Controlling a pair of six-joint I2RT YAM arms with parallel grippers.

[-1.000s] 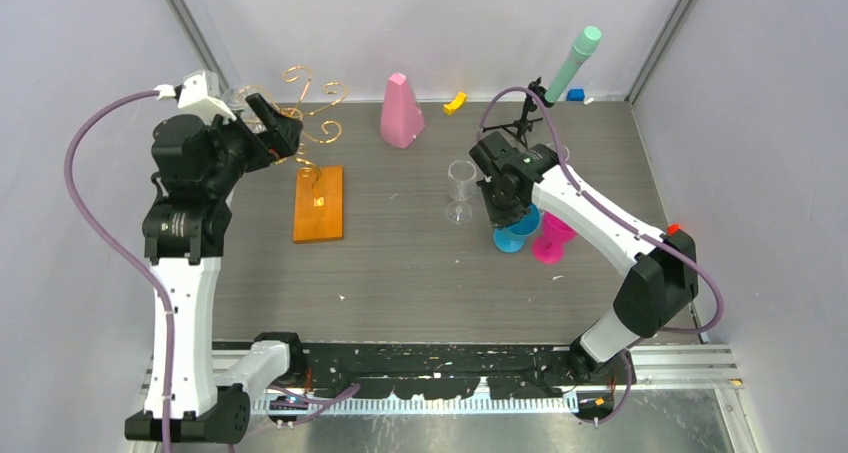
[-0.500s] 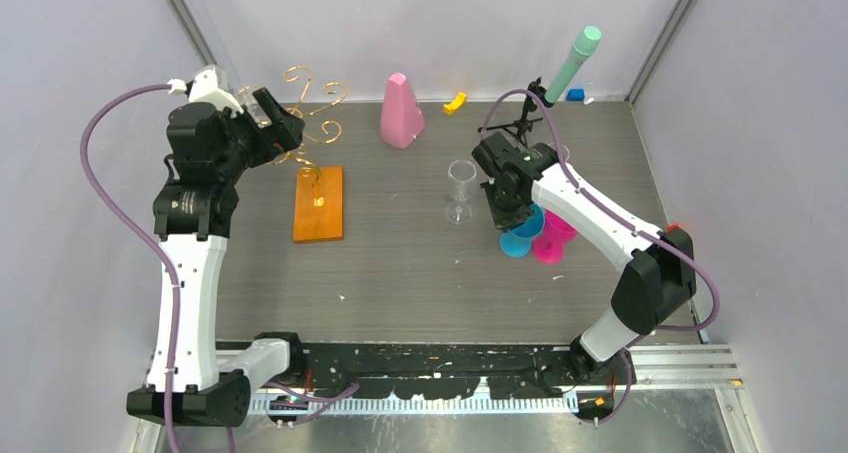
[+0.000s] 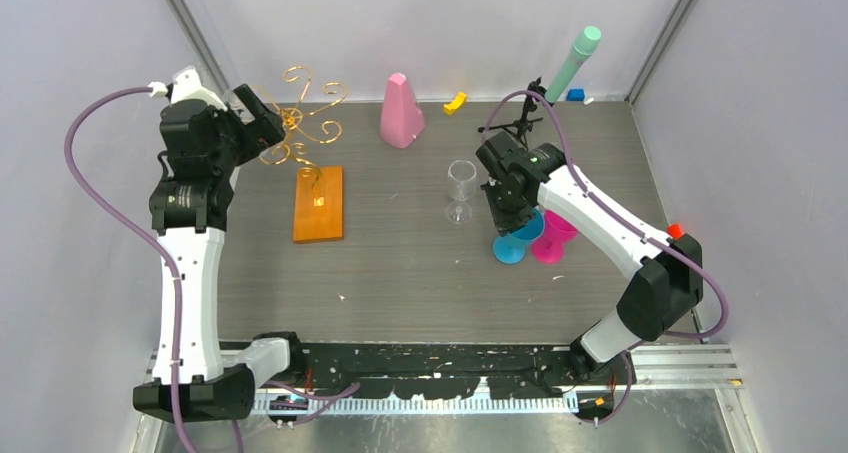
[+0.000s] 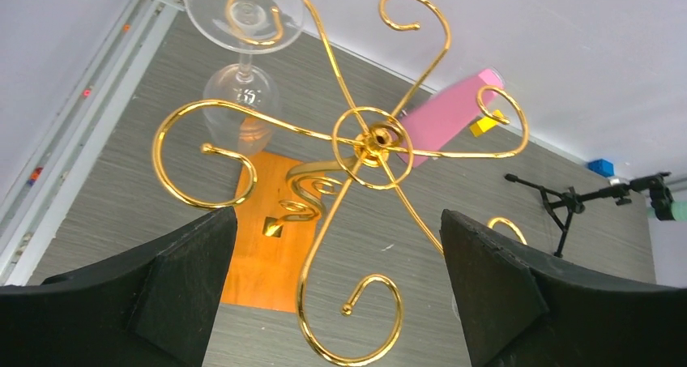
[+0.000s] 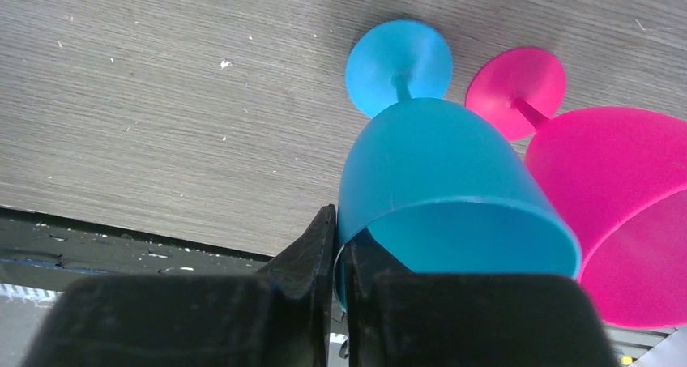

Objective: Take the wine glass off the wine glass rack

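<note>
The wine glass [image 4: 241, 108] is hung foot-up in a curl of the wine glass rack [image 4: 373, 140]; it is judged light, brittle, slippery, best taken at the stem. The left pincer [image 4: 334, 217] is spread wide, empty, before the rack; the right pincer [image 5: 336, 221] is pinched on a blue goblet [image 5: 437, 164]

Grey wood-grain table [image 3: 400, 273], pale lilac walls [image 3: 450, 23]
</note>
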